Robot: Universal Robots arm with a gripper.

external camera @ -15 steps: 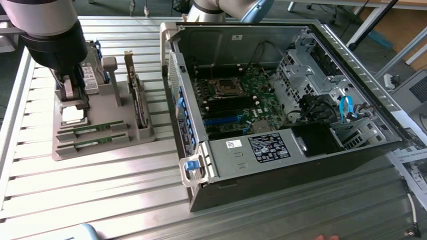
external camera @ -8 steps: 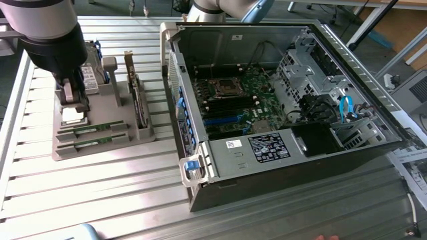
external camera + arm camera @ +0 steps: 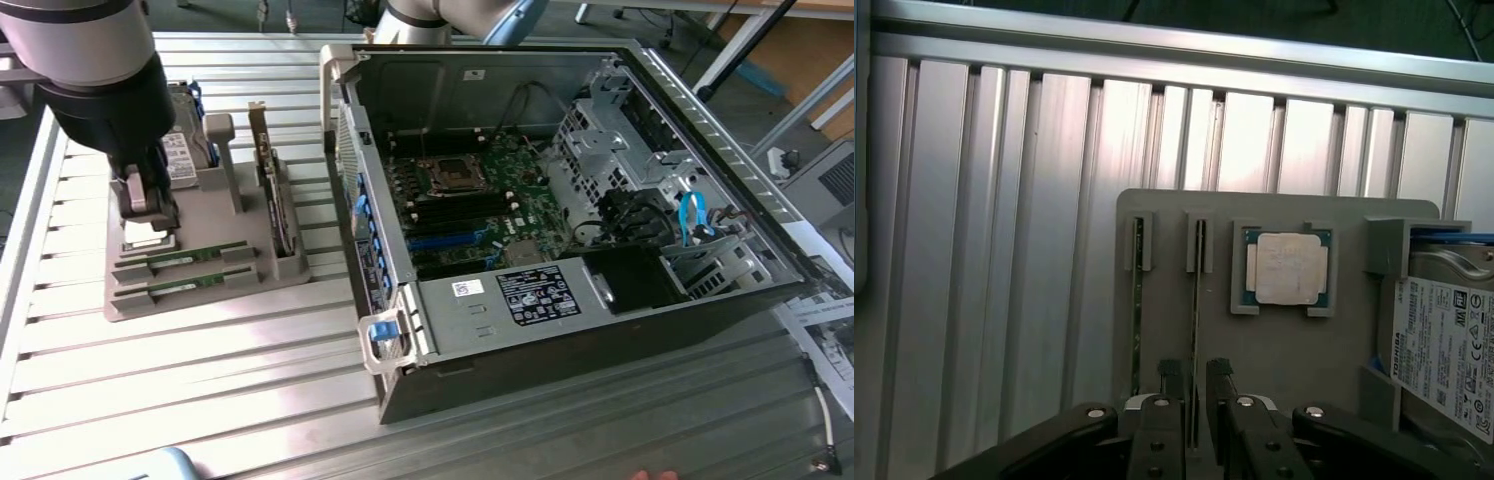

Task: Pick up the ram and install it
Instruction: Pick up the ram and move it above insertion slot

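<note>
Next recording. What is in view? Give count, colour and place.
ram sticks: two, green, side by side in slots of the holder
processor: one, silver, in a holder recess beside the ram sticks
hard drive: one, silver, white label, in the holder
expansion card: one, dark, upright in the holder
holder: one, grey, exterior view's left
computer case: one, dark, open, exterior view's right
motherboard: one, green, inside the case
table: one, slatted silver
gripper: one, black, open, above one ram stick
</note>
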